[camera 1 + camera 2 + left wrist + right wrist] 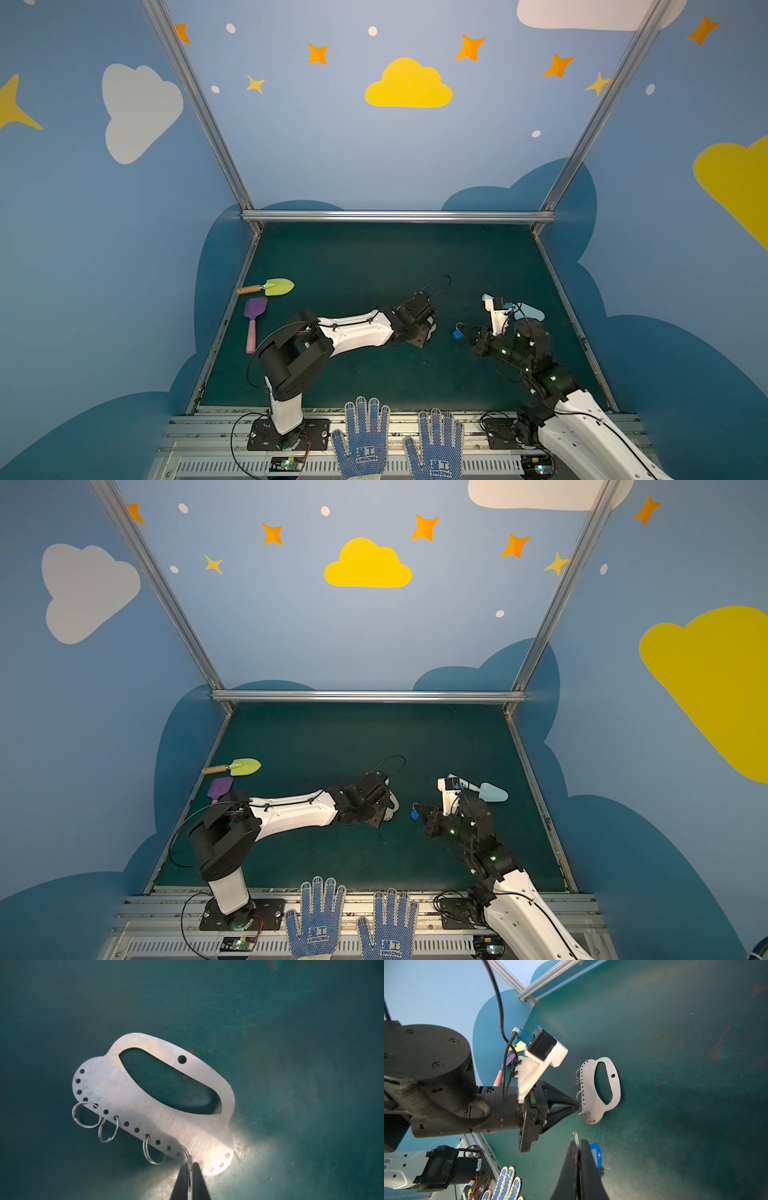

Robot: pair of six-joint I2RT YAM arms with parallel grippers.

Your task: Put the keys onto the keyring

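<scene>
Left fingers [181,1182] grip keyring [166,1126] by a wire ring [188,1156] | right fingers [588,1172] grip keys [596,1154], near keyring

The keyring [145,1109] lies on the table mat [374,257], near its middle. At the keyring's holed edge, on its left, the left gripper [190,1165] has one wire ring [189,1160] between its fingertips. Near the keyring's right, apart from it, the right gripper [577,1144] holds the keys [596,1152]. Farther right and behind lies a toy spade [530,312]. Far left lie a trowel [270,286] and, before it, a toy shovel [253,318]. Two gloves [365,440] lie before the keyring on the front rail [199,428].
</scene>
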